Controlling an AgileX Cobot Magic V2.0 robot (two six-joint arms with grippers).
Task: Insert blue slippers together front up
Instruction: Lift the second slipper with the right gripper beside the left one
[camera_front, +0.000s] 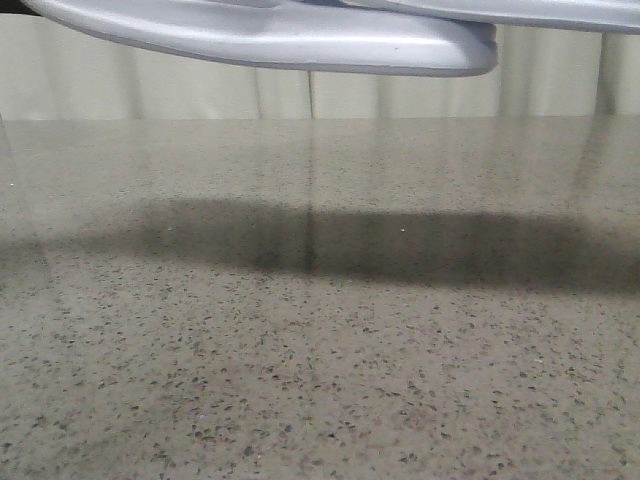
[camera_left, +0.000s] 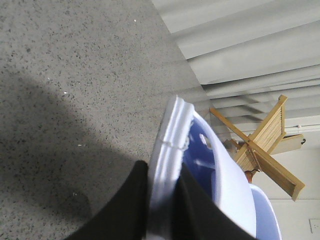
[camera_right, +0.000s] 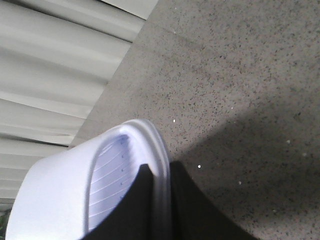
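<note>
While both pale blue, nearly white foam slide sandals are held well above the speckled grey stone tabletop (camera_front: 320, 380), nothing rests on the bare surface nearest the front camera, and only a broad dark shadow (camera_front: 380, 245) is cast across its middle. In the left wrist view, the left gripper (camera_left: 161, 200) is seen pinching the thick sole edge of one slipper (camera_left: 172, 145) between its black fingers (camera_left: 125, 210), the strap opening turned toward the wall. In the right wrist view, the right gripper (camera_right: 161, 200) is clamped likewise on the rim of the other slipper (camera_right: 120, 175), its ribbed footbed exposed. From the front, the raised soles (camera_front: 300, 40) are seen at twelve o'clock, the second overlapping toward one o'clock. This edge grip is judged to leave the strap openings free, so that one slipper can be slid into the other. Farther off, pale pleated curtains (camera_front: 200, 95) and a wooden cross-legged stand (camera_left: 265, 145) are visible.
</note>
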